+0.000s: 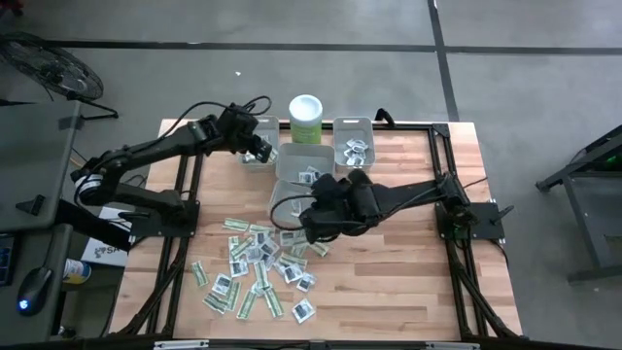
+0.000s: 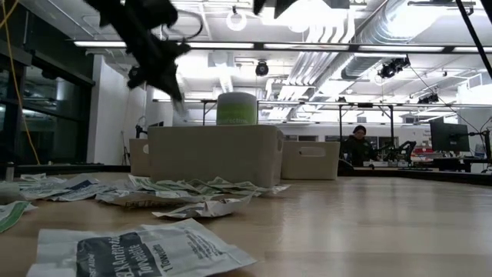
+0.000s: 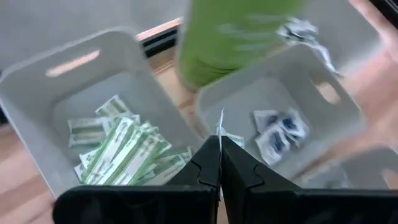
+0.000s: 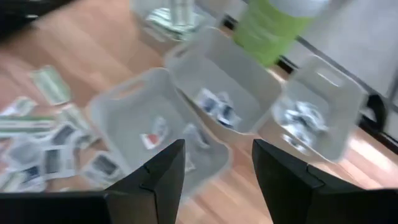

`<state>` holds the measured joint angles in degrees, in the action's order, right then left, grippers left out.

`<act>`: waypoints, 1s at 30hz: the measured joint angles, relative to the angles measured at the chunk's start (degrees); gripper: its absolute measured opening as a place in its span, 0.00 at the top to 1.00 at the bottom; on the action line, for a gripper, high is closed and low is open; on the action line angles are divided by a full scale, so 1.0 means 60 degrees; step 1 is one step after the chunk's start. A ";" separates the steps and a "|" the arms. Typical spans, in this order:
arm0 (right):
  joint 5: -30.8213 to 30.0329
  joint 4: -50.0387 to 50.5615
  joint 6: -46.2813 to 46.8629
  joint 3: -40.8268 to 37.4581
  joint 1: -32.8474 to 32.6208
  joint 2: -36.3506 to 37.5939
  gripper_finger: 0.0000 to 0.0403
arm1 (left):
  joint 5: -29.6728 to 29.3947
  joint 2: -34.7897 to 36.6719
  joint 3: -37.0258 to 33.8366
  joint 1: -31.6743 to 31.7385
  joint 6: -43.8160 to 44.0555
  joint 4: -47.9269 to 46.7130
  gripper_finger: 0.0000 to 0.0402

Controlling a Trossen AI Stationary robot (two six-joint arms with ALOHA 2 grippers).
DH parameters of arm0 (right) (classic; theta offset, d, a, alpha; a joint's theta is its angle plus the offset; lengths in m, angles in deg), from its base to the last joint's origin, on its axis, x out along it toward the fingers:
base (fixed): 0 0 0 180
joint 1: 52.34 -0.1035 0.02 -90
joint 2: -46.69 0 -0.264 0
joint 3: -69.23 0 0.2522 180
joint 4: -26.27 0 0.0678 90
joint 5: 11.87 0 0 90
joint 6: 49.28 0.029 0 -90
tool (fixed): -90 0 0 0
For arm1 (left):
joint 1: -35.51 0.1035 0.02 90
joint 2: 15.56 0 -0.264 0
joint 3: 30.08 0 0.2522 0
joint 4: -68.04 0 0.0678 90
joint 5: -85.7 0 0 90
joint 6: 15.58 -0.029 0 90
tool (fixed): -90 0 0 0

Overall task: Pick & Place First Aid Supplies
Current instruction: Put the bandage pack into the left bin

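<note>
Many first aid supplies (image 1: 258,262), narrow green-white strips and small white squares, lie loose on the wooden table's near left part. My left gripper (image 1: 260,151) hangs over the far left grey bin (image 3: 74,93), which holds green-white strips (image 3: 118,149), and is shut on one thin packet. My right gripper (image 4: 217,174) stands open over the near grey bin (image 4: 143,118), nothing between its fingers. The middle bin (image 4: 230,81) and the far right bin (image 4: 317,106) hold white square packets. My left gripper pinches a thin pale packet (image 3: 221,124) between its two shut fingers. I see the packet edge-on, as a narrow sliver that sticks out past the fingertips. The fingers slant down from the table's left. The packet is lifted clear, above the bins.
A tall pale green canister with a white lid (image 1: 306,119) stands at the far edge between the bins. The four bins crowd the table's far middle. Bare wood (image 1: 418,272) lies on the near right. A person (image 2: 357,146) sits in the room beyond the table.
</note>
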<state>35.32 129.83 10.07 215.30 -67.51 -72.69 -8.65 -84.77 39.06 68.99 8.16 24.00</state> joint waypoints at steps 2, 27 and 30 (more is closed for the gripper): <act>-0.0041 -0.0006 0.0205 -0.0017 -0.0064 0.0006 0.55 | 0.0133 0.0000 -0.0580 0.0377 0.0507 0.0743 1.00; 0.1057 -0.2695 0.3392 -0.6944 -0.0863 0.3322 0.55 | -0.1062 -0.0524 -0.2215 0.1547 0.3576 0.2826 1.00; 0.1131 -0.3272 0.3639 -0.8038 -0.1013 0.4078 0.55 | -0.0819 -0.0636 -0.2215 0.1547 0.3598 0.2841 0.98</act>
<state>42.11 110.20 31.90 167.07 -73.59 -48.23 -13.56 -88.59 25.77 78.28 29.74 41.05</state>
